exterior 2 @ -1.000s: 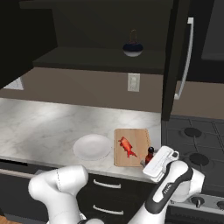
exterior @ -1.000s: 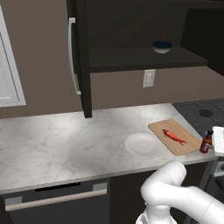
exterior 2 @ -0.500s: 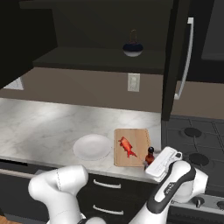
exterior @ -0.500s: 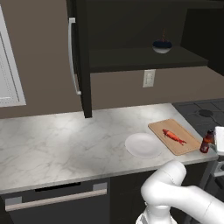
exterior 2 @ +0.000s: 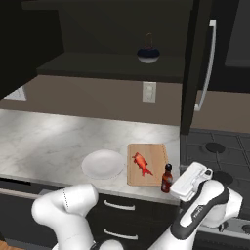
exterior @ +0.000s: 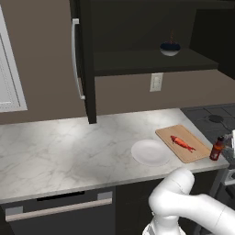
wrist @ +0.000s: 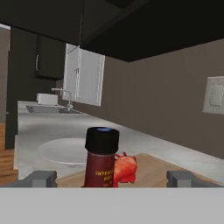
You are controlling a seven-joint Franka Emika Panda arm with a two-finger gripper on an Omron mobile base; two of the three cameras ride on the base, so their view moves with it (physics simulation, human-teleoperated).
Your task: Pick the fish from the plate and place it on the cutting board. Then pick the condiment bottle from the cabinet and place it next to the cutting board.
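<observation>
The red-orange fish lies on the tan cutting board. To the board's left sits the white plate, bare. The red condiment bottle with its black cap stands upright on the counter beside the board's right end. My gripper hovers just right of the bottle, open. Its fingertips stand wide apart without touching the bottle. The dark cabinet hangs open above.
A dark blue bowl rests on the cabinet shelf. A black cooktop borders the counter on the right. A wall outlet sits above the board. A white-framed window is at far left.
My hand has drawn back slightly to the right, away from the bottle. The bottle, fish, board and plate have stayed put.
</observation>
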